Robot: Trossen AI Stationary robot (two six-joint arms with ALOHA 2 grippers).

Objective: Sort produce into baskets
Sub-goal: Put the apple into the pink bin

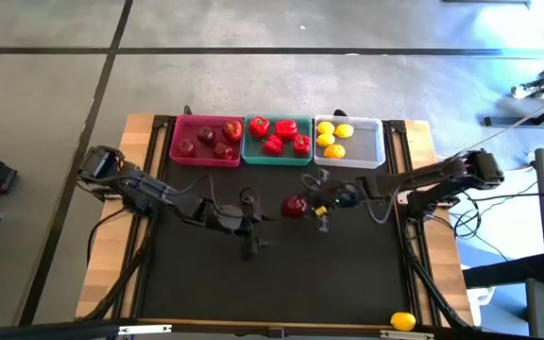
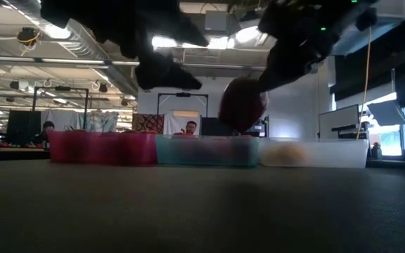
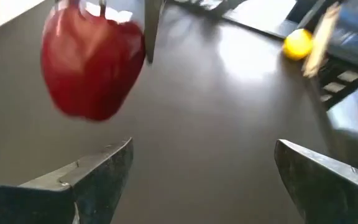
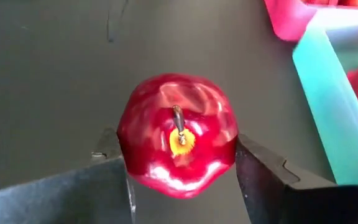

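**Ana:** While the right gripper (image 4: 182, 180) has that apple (image 4: 178, 142) pinched between its two fingers, what worries you?

**Ben:** The hold looks shallow. In the right wrist view the fingers press on the apple's lower flanks, and the skin is glossy and rounded. If the arm swings fast toward the baskets, I'd guess it could slide out and roll across the dark table (image 1: 348, 274).

**Ana:** And the left gripper (image 3: 201, 177)?

**Ben:** Spread wide, nothing in it, hanging just beside the apple over the middle of the table. A collision is possible if both arms move at once.

**Ana:** Where does the apple belong?

**Ben:** The pink basket (image 1: 181, 156) at the back already has dark red apples in it. The teal basket (image 1: 249, 157) next to it holds peppers (image 1: 273, 144), and the white basket (image 1: 368, 142) holds lemons (image 1: 333, 149). The pink one is farthest from the right arm, so a short reach could drop the apple in the teal one.

**Ana:** How does the apple itself look?

**Ben:** Deep red, shiny, slightly lumpy, with a brown stem in a yellowish dimple facing the wrist camera. It's lifted clear of the table.

**Ana:** Anything left over?

**Ben:** One lemon (image 1: 402, 321) sits alone near the table's front edge.
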